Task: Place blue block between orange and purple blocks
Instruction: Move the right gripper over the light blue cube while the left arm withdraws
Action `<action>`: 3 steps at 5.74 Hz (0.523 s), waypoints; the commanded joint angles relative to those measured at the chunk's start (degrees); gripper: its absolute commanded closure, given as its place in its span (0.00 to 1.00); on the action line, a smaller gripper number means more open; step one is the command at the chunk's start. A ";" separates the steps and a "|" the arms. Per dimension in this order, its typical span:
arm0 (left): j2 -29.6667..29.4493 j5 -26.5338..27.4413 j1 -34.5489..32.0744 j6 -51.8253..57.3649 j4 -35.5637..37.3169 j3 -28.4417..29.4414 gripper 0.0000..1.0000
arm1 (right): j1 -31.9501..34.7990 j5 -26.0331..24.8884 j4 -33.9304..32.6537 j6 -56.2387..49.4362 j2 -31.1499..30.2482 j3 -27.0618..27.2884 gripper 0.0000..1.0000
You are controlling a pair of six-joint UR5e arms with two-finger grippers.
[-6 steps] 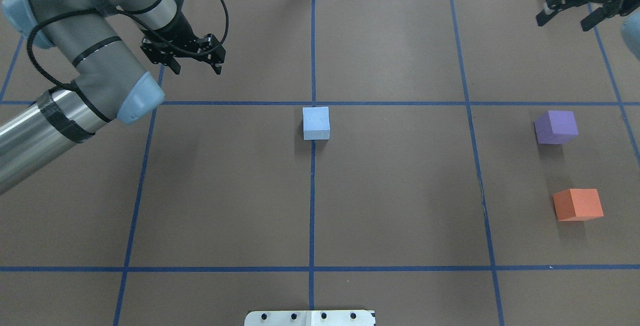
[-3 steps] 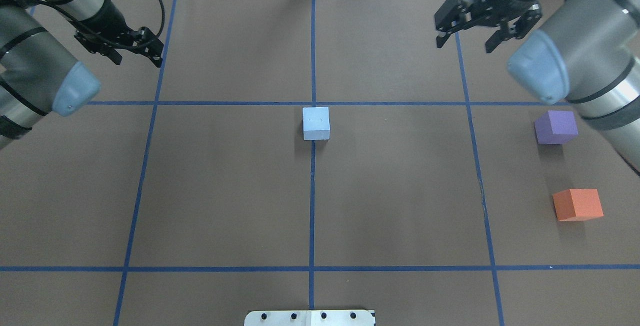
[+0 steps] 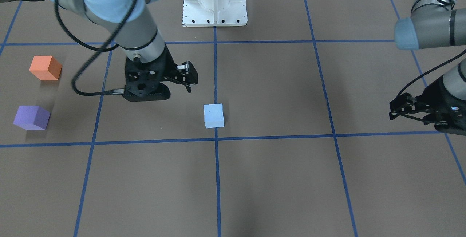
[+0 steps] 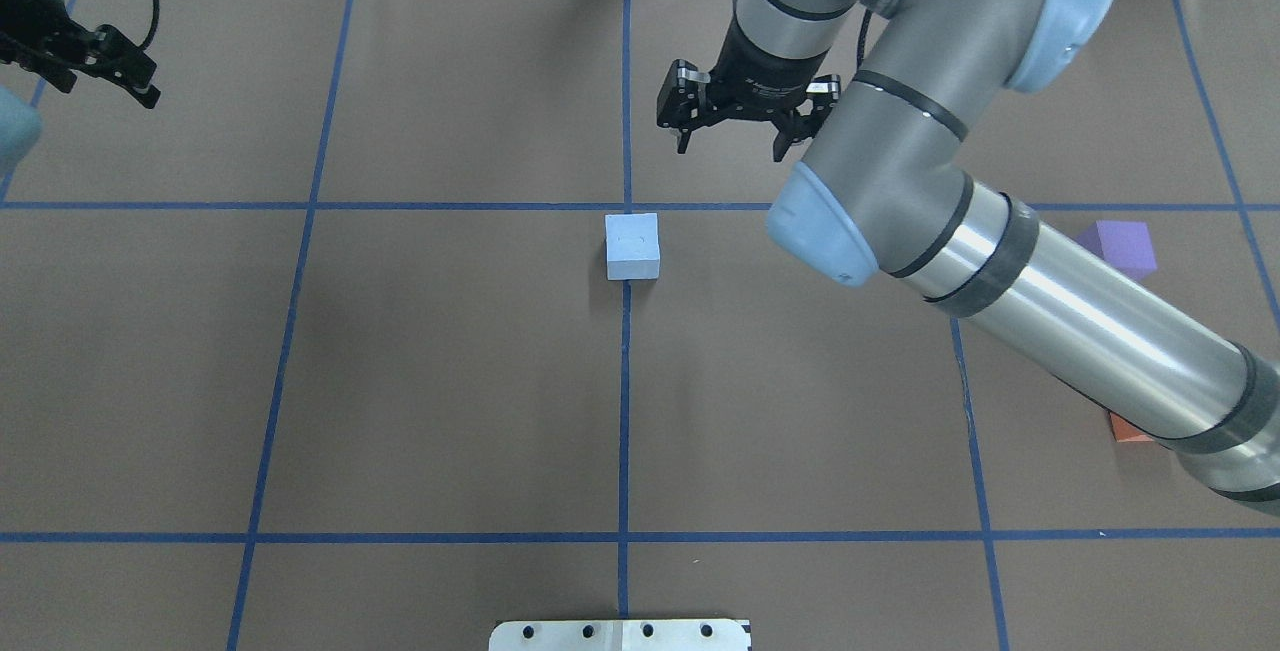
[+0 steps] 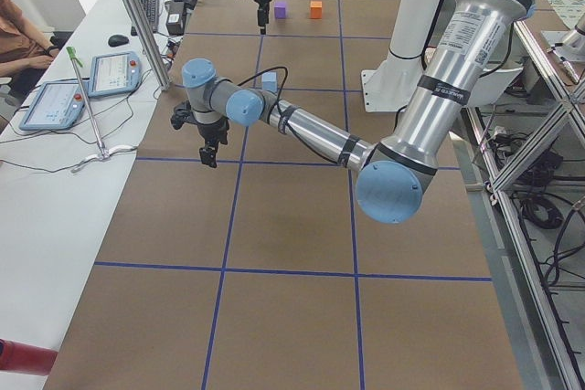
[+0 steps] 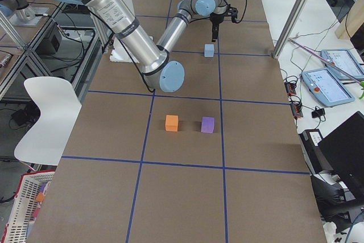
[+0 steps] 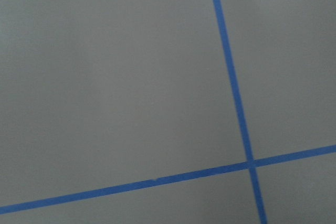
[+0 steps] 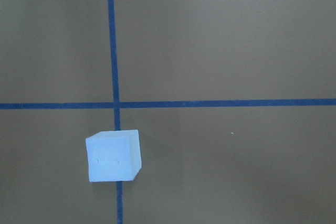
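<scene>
The light blue block (image 4: 632, 246) sits on the centre line of the brown table; it also shows in the front view (image 3: 213, 115) and the right wrist view (image 8: 114, 156). The purple block (image 4: 1125, 246) and the orange block (image 3: 45, 68) stand apart at the robot's right; in the overhead view my right arm hides most of the orange block (image 4: 1128, 428). My right gripper (image 4: 730, 136) is open and empty, hovering just beyond and right of the blue block. My left gripper (image 4: 100, 86) is open and empty at the far left edge.
Blue tape lines (image 4: 625, 381) divide the table into squares. The white robot base plate (image 4: 620, 635) sits at the near edge. My right arm's forearm (image 4: 1050, 301) stretches over the right half of the table, between the blue block and the other two blocks.
My right gripper swept from the far right corner leftward to just beyond the blue block. My left gripper drew back to the far left edge. No block moved.
</scene>
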 commanded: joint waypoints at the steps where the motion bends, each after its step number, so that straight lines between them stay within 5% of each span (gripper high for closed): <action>1: 3.20 0.32 -4.32 8.21 0.10 0.35 0.00 | -3.42 -3.93 10.89 3.86 3.13 -10.78 0.00; 3: 3.83 0.32 -5.22 9.84 0.10 0.26 0.00 | -7.28 -7.44 12.88 3.19 3.14 -14.24 0.00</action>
